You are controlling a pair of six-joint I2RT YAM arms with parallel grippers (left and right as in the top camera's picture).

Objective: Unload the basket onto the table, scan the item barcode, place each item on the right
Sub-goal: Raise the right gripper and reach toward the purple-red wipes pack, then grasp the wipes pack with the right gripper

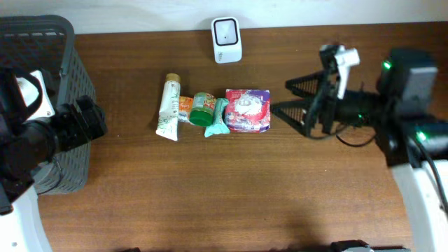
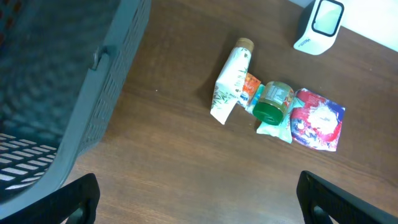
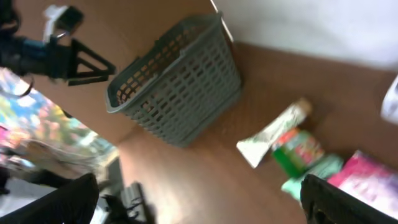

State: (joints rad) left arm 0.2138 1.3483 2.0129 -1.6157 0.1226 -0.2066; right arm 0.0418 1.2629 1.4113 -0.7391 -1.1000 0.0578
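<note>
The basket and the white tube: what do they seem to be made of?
Basket: grey moulded plastic, matte, judging by its even lattice walls. White tube: probably soft plastic, smooth printed surface, with a flattened end and a tan cap.

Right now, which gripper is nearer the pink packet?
Right. The right gripper is held high above the table, clear of the packet; the left gripper is far off, by the basket.

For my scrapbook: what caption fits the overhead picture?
Open left tool and right tool flank the groceries; white scanner behind them, grey basket far left.
</note>
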